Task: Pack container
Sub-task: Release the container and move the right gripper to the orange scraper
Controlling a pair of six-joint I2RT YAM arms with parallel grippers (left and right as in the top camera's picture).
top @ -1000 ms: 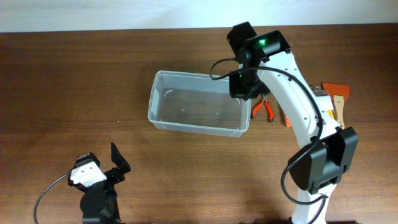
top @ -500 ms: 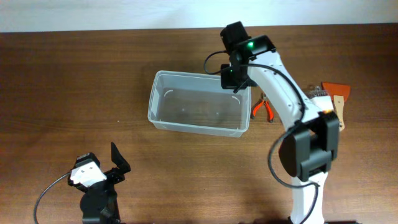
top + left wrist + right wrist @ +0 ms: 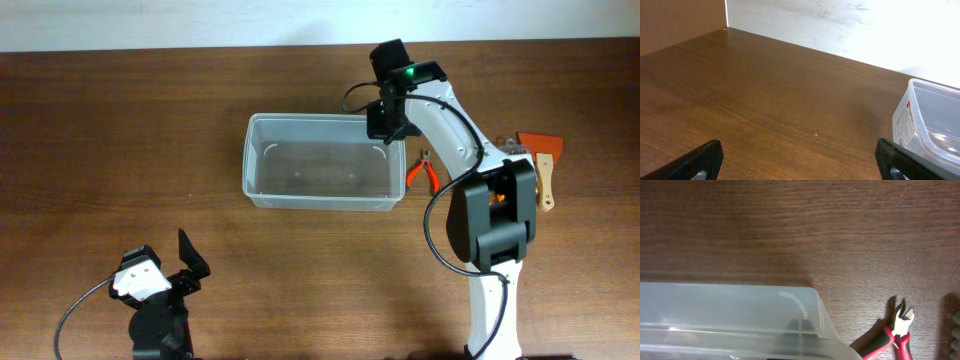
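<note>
The container (image 3: pixel 318 201) is a clear plastic tub at the middle of the table, with nothing visible inside. My right gripper (image 3: pixel 386 124) is at its far right corner and is shut but not gripping the rim. In the right wrist view the container (image 3: pixel 730 305) fills the lower left, and one dark finger (image 3: pixel 802 328) shows through the plastic. My left gripper (image 3: pixel 190 262) is open and empty near the front left edge, well away from the tub. In the left wrist view its fingers (image 3: pixel 800 161) spread wide over bare wood, with the container (image 3: pixel 920 120) at the far right.
Red-handled cutters (image 3: pixel 428 172) lie just right of the container and also show in the right wrist view (image 3: pixel 896 332). A scraper with an orange blade and wooden handle (image 3: pixel 543 165) lies at the right edge. A white wall (image 3: pixel 865 25) borders the table's far side.
The right gripper has shifted at the container's far right corner, and the tub has turned from slightly skewed to square with the table. The left arm has not moved.
</note>
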